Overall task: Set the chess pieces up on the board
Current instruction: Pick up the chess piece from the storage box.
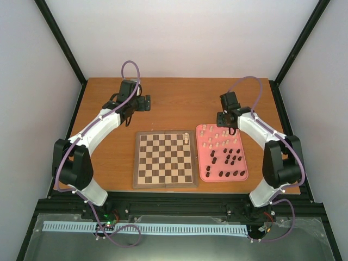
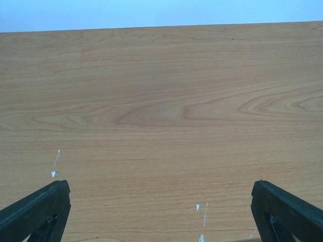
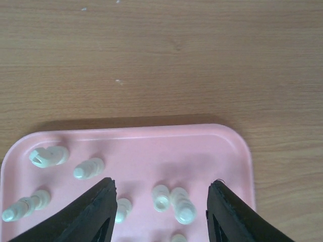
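The board (image 1: 165, 186) lies at the table's middle, with two cream chess pieces (image 1: 186, 137) standing at its far right corner. Cream and dark chess pieces (image 1: 225, 155) lie on the pink tray (image 1: 202, 163) to the board's right. My right gripper (image 1: 226, 123) hovers over the tray's far end. In the right wrist view my right gripper (image 3: 162, 189) is open, with two cream pieces (image 3: 182, 205) lying between its fingers, untouched. My left gripper (image 1: 147, 103) hangs open over bare table behind the board. In the left wrist view my left gripper (image 2: 160, 186) holds nothing.
More cream pieces (image 3: 49, 156) lie on the tray (image 3: 151, 138) left of my right fingers. The tray's far rim lies close ahead, with bare wood beyond. Black frame posts and white walls enclose the table (image 1: 174, 103).
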`<state>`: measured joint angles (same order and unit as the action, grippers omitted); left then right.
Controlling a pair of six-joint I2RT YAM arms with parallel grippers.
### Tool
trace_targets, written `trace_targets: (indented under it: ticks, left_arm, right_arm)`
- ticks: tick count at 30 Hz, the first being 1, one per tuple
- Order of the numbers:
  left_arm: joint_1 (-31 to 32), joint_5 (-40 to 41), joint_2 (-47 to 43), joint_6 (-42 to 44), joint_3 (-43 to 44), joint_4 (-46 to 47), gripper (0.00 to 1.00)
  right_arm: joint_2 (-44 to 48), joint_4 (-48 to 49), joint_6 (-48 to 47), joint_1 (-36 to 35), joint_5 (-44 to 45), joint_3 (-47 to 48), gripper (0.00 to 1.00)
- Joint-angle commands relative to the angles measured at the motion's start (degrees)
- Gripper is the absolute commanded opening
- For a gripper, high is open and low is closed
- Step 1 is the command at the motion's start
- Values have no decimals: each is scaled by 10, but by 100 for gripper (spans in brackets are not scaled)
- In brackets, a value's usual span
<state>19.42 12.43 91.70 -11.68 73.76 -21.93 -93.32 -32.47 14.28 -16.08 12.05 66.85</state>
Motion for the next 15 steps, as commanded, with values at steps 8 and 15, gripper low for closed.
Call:
trace_targets:
  ticks: [8,15]
  left_arm:
    - [3,2,7,4,26,-5,100]
    - [3,2,13,5,30,-6,100]
  right_arm:
    - [-89,20,-20,-2,-79,52,43]
    - [-97,21,-29,-25,-81,55,44]
